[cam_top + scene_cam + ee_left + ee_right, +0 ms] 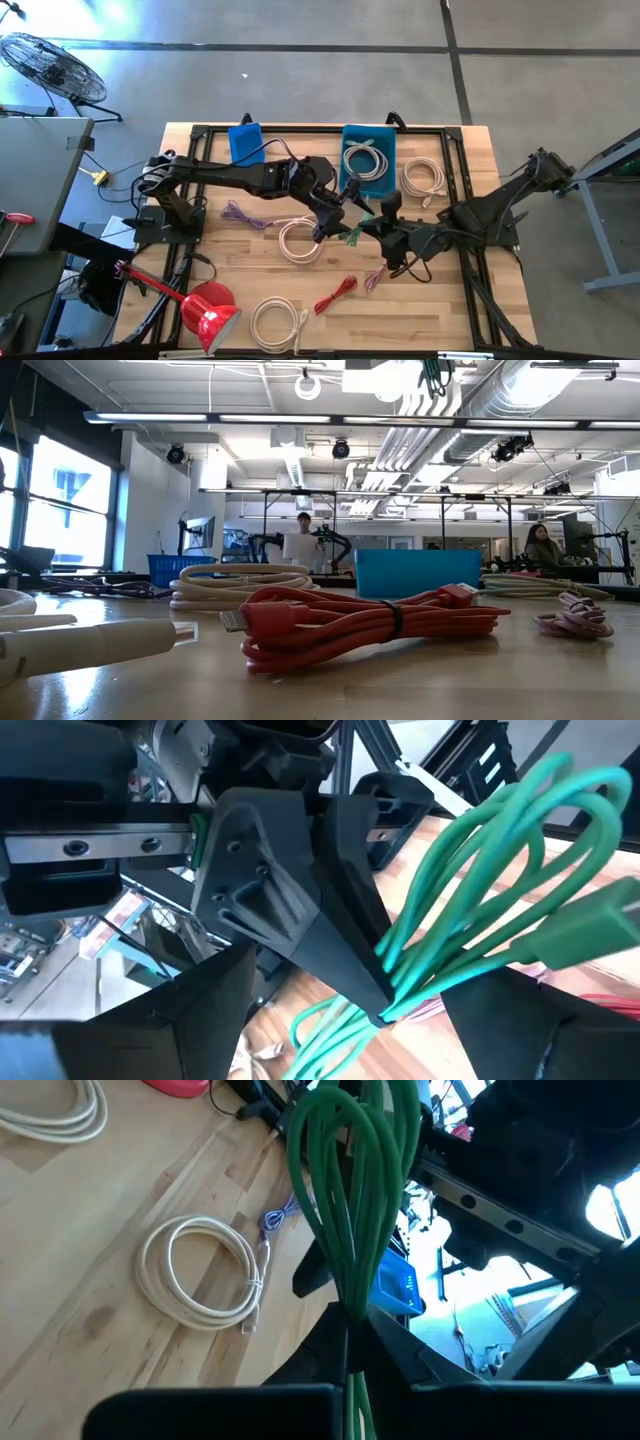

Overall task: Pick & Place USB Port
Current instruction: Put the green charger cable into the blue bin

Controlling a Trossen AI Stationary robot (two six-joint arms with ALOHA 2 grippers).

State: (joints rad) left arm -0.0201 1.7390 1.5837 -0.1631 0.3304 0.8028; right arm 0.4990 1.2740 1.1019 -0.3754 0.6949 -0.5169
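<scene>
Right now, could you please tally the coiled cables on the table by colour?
White cables: 4
Green cable, in the right gripper beside the left gripper: 1
Purple cable: 1
Red cable: 1
Pink cable: 1
Total: 8 cables

Both arms meet over the table's middle (pixel 330 262), blocking passage there, with a white cable coil (pixel 299 240) just beside them, a blue bin (pixel 369 160) behind, red cable (pixel 337 293) and another white coil (pixel 275 323) in front; bare wood (pixel 440 305) lies front-right.
</scene>
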